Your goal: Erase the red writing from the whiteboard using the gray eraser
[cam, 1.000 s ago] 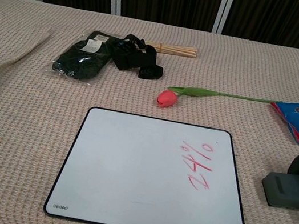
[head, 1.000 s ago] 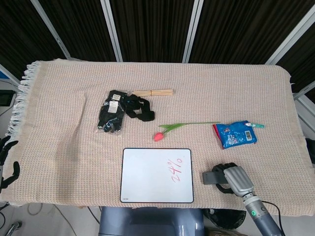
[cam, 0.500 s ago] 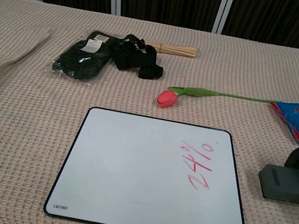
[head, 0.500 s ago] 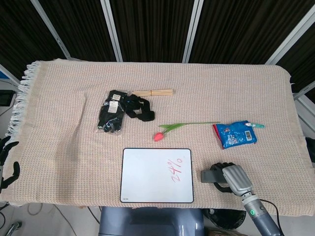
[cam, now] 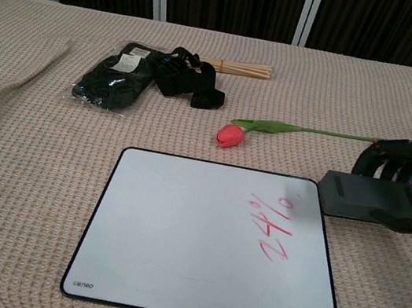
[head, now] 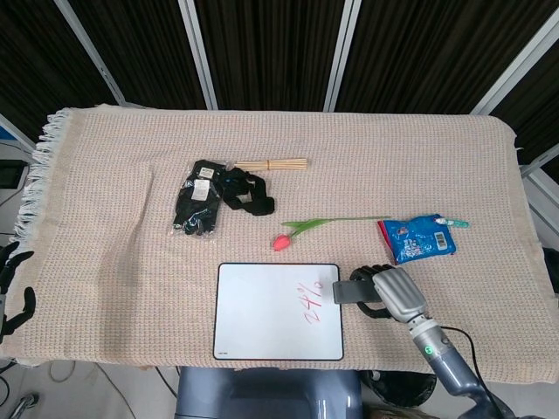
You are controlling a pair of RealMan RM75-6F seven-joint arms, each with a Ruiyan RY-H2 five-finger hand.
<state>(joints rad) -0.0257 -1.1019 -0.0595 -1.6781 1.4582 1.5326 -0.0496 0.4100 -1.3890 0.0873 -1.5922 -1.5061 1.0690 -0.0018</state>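
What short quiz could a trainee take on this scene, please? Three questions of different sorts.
1. True or false: the eraser is already rubbing the red writing.
2. Which robot hand holds the eraser? A) left B) right
3. Fill in: the tulip lies just beyond the far edge of the ____.

Key:
1. False. The eraser is at the whiteboard's right edge, and the writing is intact.
2. B, the right robot hand.
3. whiteboard
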